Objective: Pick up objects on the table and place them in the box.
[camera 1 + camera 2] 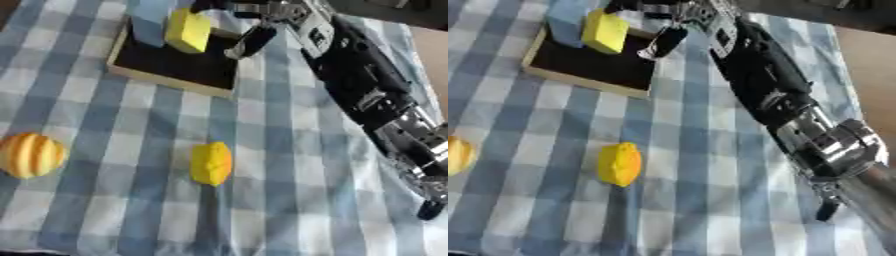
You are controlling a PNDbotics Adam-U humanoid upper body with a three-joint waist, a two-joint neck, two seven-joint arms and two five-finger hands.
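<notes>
Nearest you, at lower centre of the frame, the yellow lemon-shaped object [211, 163] lies on the checked cloth [289, 165], and the striped orange bread roll [31, 155] sits at the left edge — both still outside the box [175, 62] at the upper left. Your right hand [254, 37] hangs over the box's right rim with fingers relaxed and holding nothing; the yellow block [188, 31] leans inside, against a blue block [150, 22]. Withdraw carelessly and, I judge, a trailing finger could snag the rim and drag the box, or topple the tilted block out (it looks poorly seated). The left eye view shows the roll whole; the right eye view crops it to a sliver — but shows more of the arm's silver joint [837, 145]. Your left hand shows nowhere.
</notes>
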